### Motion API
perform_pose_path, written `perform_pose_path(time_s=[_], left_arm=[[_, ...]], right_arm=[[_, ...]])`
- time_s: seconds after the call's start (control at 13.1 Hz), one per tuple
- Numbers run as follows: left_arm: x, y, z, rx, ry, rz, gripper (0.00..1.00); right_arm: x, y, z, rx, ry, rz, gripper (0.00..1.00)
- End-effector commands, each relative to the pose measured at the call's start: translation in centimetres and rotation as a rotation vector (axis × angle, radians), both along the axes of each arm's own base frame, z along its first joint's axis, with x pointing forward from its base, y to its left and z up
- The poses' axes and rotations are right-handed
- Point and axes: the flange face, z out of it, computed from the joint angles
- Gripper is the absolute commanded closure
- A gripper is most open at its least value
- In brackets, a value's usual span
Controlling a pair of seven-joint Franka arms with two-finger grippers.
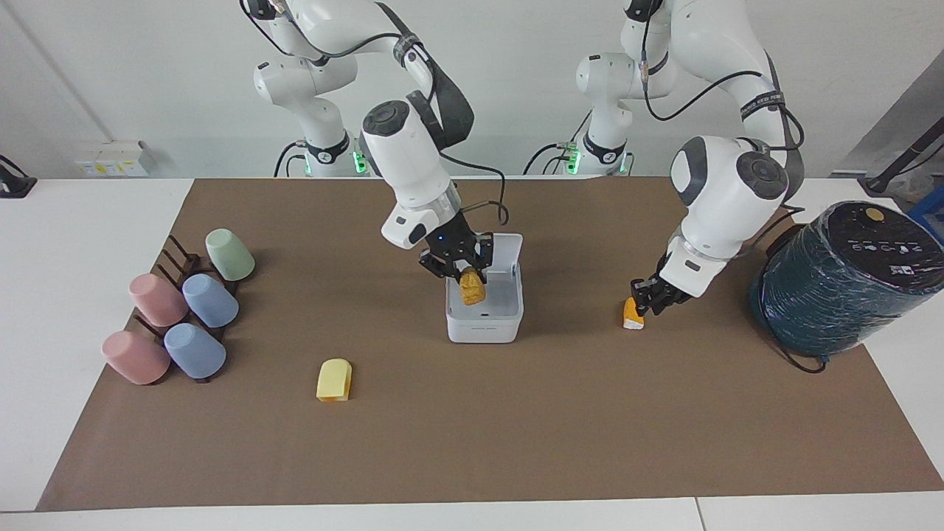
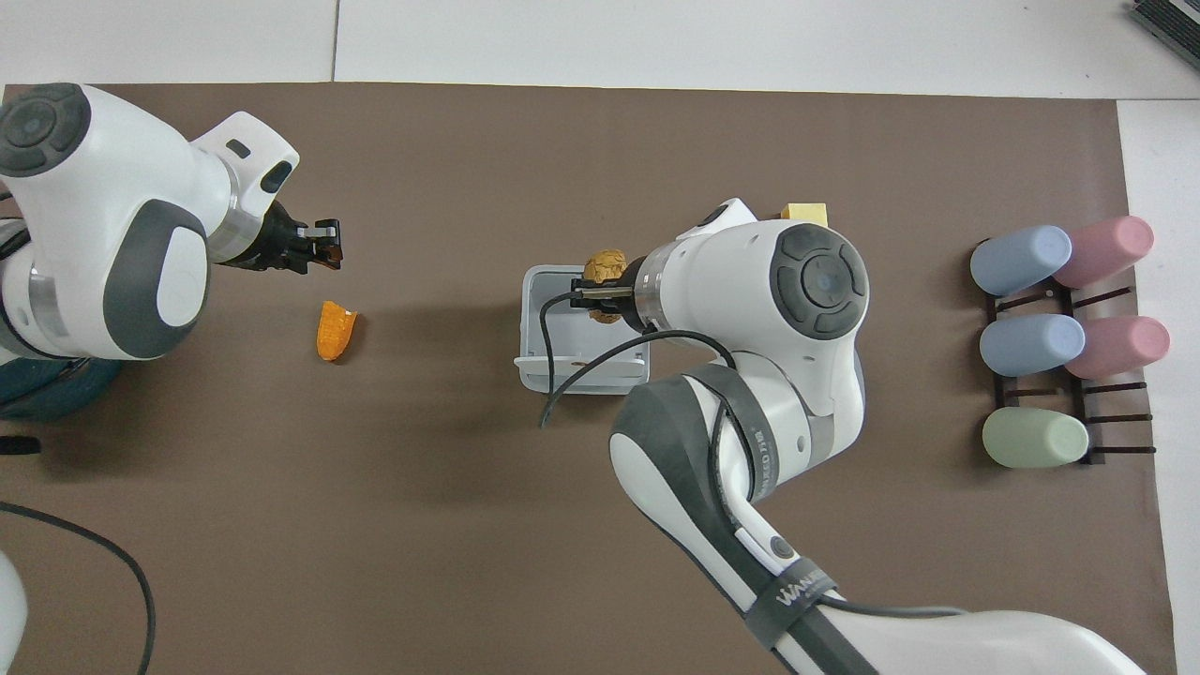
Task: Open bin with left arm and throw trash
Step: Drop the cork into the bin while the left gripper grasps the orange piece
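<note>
The white bin stands mid-table with its lid raised. My right gripper hangs over the bin's open top, shut on the brown rough lump of trash. My left gripper is well above the table, near the orange piece with a white end, which lies on the mat toward the left arm's end. Its fingertips stand apart with nothing between them. The pale yellow piece lies farther from the robots than the bin.
Several pastel cups lie on a dark rack at the right arm's end. A large dark teal wrapped cylinder stands at the left arm's end. A brown mat covers the table.
</note>
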Motion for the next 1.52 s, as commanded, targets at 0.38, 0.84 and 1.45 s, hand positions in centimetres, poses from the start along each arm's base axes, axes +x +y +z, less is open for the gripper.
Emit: perform_pose_path(time_s=[0.38,0.84,1.45], left_arm=[[-3.2,2.8,-4.6,0.07,-0.063,-0.238,0.03],[-5.2,2.0,-9.0,0.074,-0.027,-0.338,0.1],[-5.9,1.5,-11.4,0.083,-0.044,-0.399,0.33]], right_arm=[[-0.5,-0.4,-0.8,-0.002,0.055,-0.016,0.33],[0.6,-0.6,2.4,0.024,0.0,-0.034,0.0],[6.3,-17.1,3.4,-0.177,-0.134,-0.039,0.0]])
